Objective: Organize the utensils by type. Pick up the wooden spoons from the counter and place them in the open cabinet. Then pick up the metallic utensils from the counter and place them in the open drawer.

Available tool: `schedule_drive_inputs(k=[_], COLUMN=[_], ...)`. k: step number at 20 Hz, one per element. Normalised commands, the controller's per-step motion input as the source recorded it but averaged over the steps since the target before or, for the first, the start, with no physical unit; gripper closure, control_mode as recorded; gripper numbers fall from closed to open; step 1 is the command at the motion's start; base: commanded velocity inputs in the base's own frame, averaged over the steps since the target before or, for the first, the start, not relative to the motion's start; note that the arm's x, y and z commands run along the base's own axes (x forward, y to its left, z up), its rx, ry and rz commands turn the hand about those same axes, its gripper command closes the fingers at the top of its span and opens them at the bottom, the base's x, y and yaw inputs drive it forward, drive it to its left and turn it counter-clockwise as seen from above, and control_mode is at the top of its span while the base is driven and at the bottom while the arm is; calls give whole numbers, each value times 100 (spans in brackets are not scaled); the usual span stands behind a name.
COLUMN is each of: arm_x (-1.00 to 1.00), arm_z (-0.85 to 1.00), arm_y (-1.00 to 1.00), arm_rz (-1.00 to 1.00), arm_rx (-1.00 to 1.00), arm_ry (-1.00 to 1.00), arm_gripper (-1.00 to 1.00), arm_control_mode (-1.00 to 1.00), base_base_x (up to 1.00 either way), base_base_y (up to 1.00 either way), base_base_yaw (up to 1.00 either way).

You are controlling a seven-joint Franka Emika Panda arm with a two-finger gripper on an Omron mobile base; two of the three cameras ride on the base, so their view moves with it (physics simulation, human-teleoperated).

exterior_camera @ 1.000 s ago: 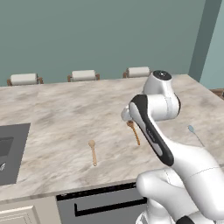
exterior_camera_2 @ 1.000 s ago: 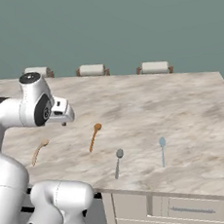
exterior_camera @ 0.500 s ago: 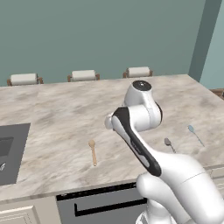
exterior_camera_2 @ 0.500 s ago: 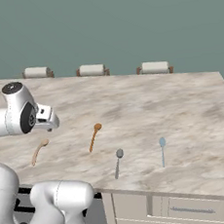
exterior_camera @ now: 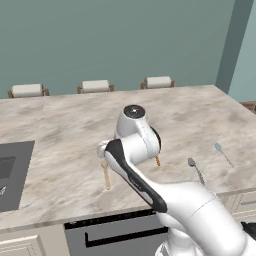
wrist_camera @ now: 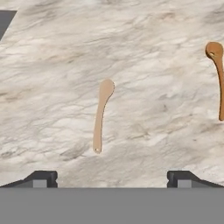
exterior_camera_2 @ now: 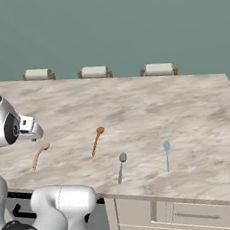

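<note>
Three stool tops [exterior_camera: 95, 86] behind; dark inset [exterior_camera: 12, 175] (perhaps a sink)

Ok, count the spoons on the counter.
4: pale wooden spoon leftmost, orange-brown spoon beside it, grey spoon near the front edge, bluish spoon rightmost. All lie apart.

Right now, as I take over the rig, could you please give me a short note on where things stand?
Claw: open, empty, hovering over the counter above the tan spoon.
Tan spoon: flat on the counter, centred between the fingertips in the hand view.
Brown spoon: on the counter beside the tan one, apart from it.
Grey spoon and blue-grey spoon: lying near the counter's front edge, further along from the wooden pair.
Done: nothing moved yet; all four spoons lie on the counter.
Left: both wooden spoons to the cabinet, then the two metal ones to the drawer.
</note>
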Motion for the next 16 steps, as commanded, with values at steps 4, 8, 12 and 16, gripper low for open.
schedule_drive_inputs(k=[4,8,12,16], arm_x=[3,17,29,27], arm_z=[-21,-32,-33,-35], arm_y=[52,20,7,0], arm_rz=[0,0,0,0], arm_rx=[0,0,0,0], arm_ry=[0,1,2,1], arm_gripper=[-100,-100,-100,-100], arm_control_mode=[-100,-100,-100,-100], base_base_x=[0,0,0,0], base_base_y=[0,0,0,0], base_base_yaw=[0,0,0,0])
